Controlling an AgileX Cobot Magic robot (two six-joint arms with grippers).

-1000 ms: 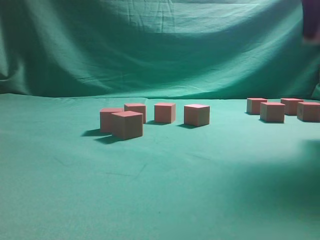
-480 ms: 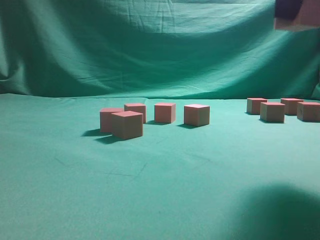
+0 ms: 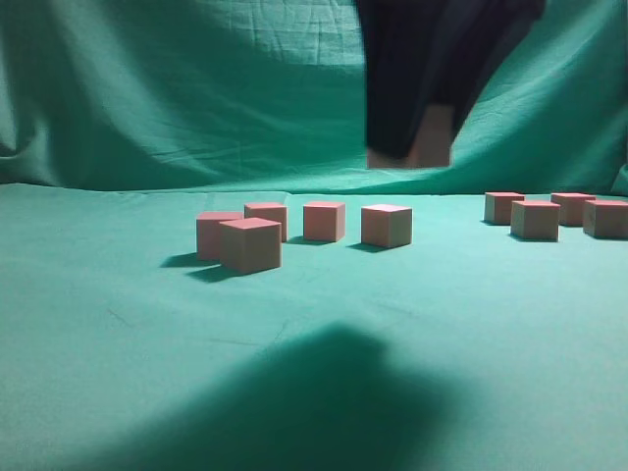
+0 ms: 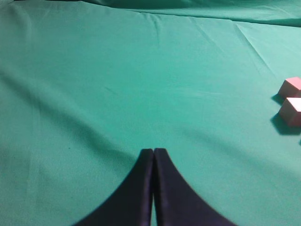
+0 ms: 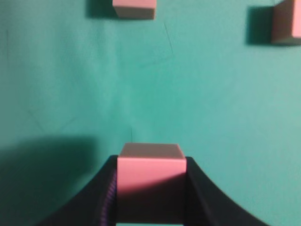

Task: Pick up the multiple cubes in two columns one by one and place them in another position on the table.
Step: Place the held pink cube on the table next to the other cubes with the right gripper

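Since the earlier frames the right gripper (image 3: 410, 155) has swung in from the upper right corner to upper centre of the exterior view, and its shadow has spread across the lower middle of the cloth. We see it clamped on one carried cube (image 5: 151, 175), fingers pressed to both side faces in the right wrist view, the cube held clear above the table (image 3: 98, 343). Just below and slightly left of it in the exterior view sit five placed cubes: the front cube (image 3: 250, 243) at centre left, one tucked behind its left side (image 3: 211, 232), then three running rightward (image 3: 266, 216), (image 3: 324, 220), (image 3: 387, 225). At far right a second cluster of four remaining cubes (image 3: 535, 219) waits, well apart from the first group. The left gripper (image 4: 153, 153) hangs idle at bottom centre of its own view, fingers pressed together on nothing, with two cubes at the right edge (image 4: 291, 111). We judge this as mid-transfer: carrying a picked cube toward the centre group, with several already moved and four to go. Next move should call for lowering onto bare cloth near the group without clipping the neighbours, then parting the fingers and lifting straight off.
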